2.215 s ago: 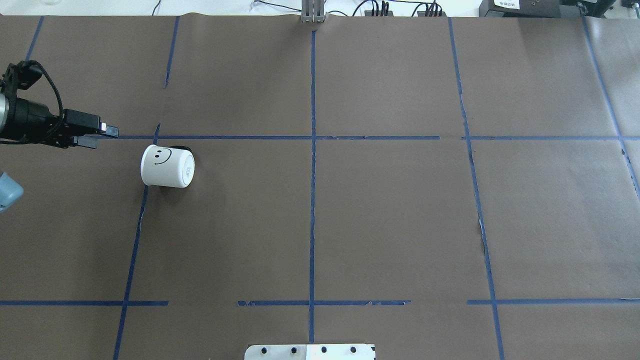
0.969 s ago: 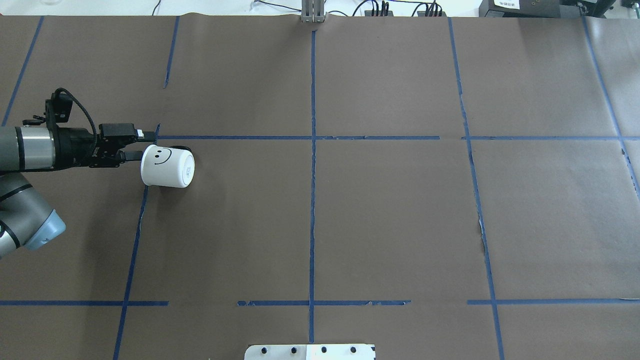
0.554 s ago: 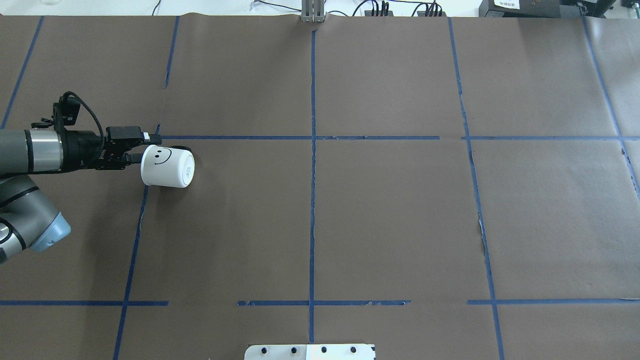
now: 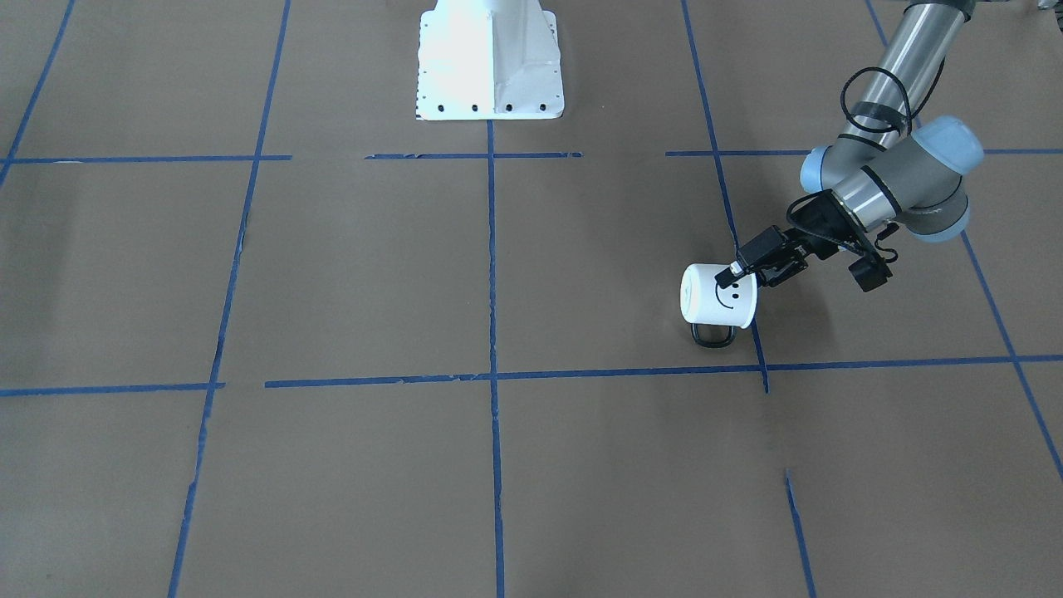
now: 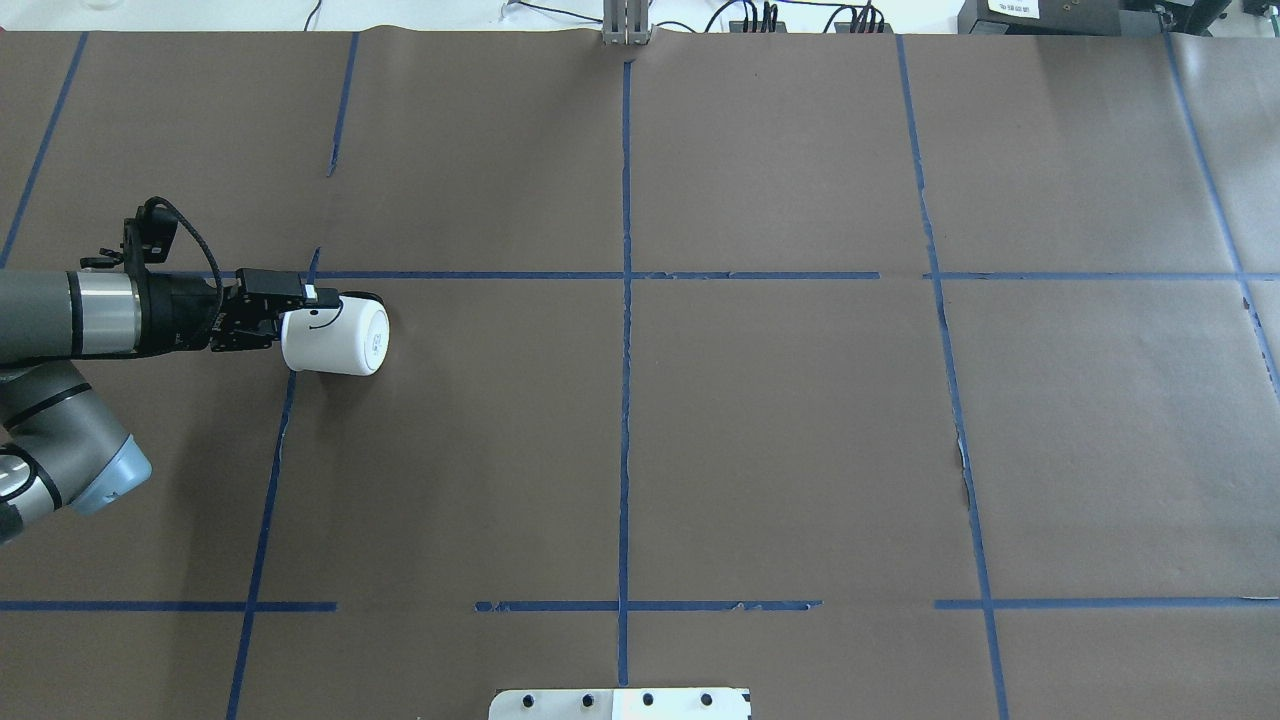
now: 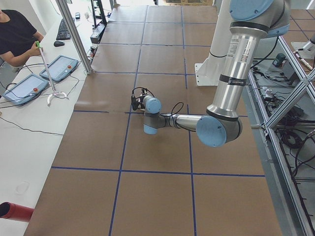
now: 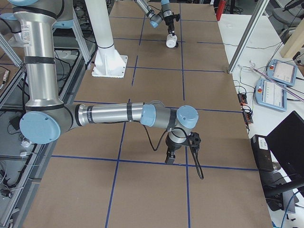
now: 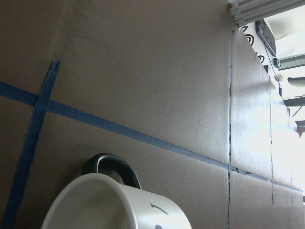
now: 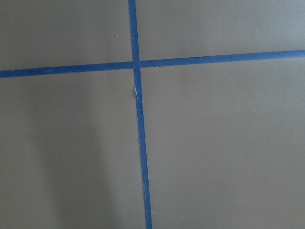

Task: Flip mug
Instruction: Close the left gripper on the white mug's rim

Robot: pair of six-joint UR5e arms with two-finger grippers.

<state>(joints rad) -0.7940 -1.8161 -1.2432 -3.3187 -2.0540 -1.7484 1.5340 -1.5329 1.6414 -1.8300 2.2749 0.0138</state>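
Observation:
The white mug point(image 5: 338, 340) lies on its side on the brown table, smiley face up, its open mouth turned toward my left arm. Its black handle point(image 4: 712, 335) rests on the table on the far side from the robot. My left gripper point(image 5: 305, 312) is open at the mug's mouth, with one finger point(image 5: 318, 296) over the top of the rim; the other finger is hidden. The left wrist view shows the rim and pale interior point(image 8: 95, 205) close up. My right gripper point(image 7: 169, 160) hangs low over bare table far away; I cannot tell whether it is open or shut.
Blue tape lines point(image 5: 625, 400) divide the brown table. The robot's white base point(image 4: 490, 58) stands at the near edge. An operator point(image 6: 17, 34) sits past the far edge with control pads point(image 6: 59, 68).
My left gripper has moved right along the tape line up to the mug, and its upper finger now overlaps the rim. The mug has not moved.

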